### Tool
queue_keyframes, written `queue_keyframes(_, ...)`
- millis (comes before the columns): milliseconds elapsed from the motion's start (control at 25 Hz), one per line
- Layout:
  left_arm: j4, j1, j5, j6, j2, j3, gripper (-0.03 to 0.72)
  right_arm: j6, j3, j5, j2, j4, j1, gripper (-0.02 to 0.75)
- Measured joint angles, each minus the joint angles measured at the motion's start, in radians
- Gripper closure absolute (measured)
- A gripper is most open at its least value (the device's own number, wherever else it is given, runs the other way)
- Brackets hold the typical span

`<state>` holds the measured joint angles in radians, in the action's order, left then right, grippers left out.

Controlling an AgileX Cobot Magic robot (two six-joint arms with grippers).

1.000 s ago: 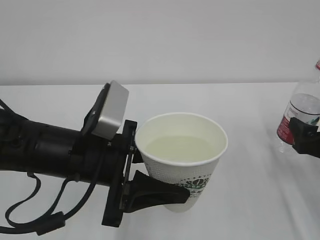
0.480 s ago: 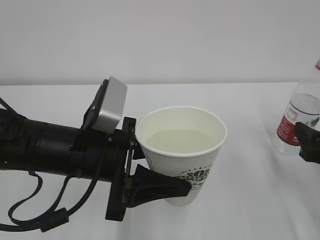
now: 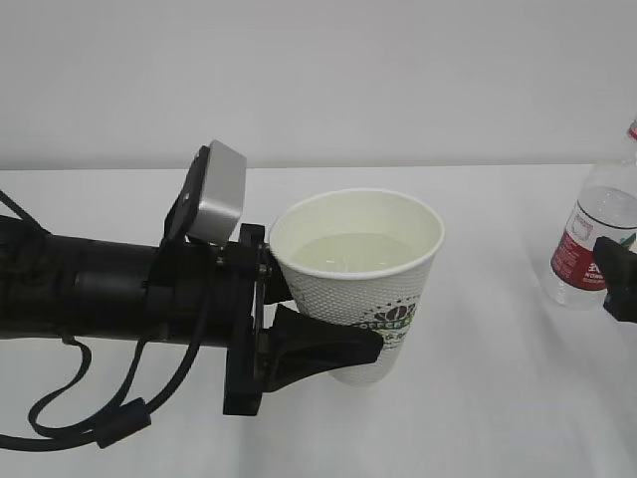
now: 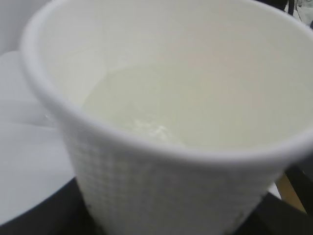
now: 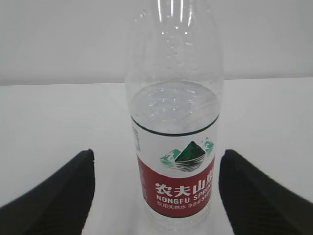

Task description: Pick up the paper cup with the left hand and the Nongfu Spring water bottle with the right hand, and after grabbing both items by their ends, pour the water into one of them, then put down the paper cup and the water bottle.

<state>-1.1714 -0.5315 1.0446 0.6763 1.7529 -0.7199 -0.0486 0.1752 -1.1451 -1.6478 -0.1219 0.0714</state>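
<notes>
Paper cup (image 3: 356,284) holds pale water (image 3: 348,252); bottle (image 5: 174,122) part-full.

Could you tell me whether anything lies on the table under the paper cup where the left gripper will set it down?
Nothing visible: the table around the paper cup is bare; the water bottle stands far right.

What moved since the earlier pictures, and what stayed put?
The left gripper raised the cup a little. The right gripper rose a little at the bottle; its fingers now stand clear on both sides of it. The left gripper kept its hold on the cup, the water stayed inside, and the bottle stood upright in the same spot on the table.
</notes>
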Motion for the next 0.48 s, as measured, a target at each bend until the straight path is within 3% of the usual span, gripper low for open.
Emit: queue_keyframes(480,0.089,0.0,-0.051,0.0,0.0,0.0,0.232,-0.002,0.0,0.0,0.0,0.0,0.0,0.147)
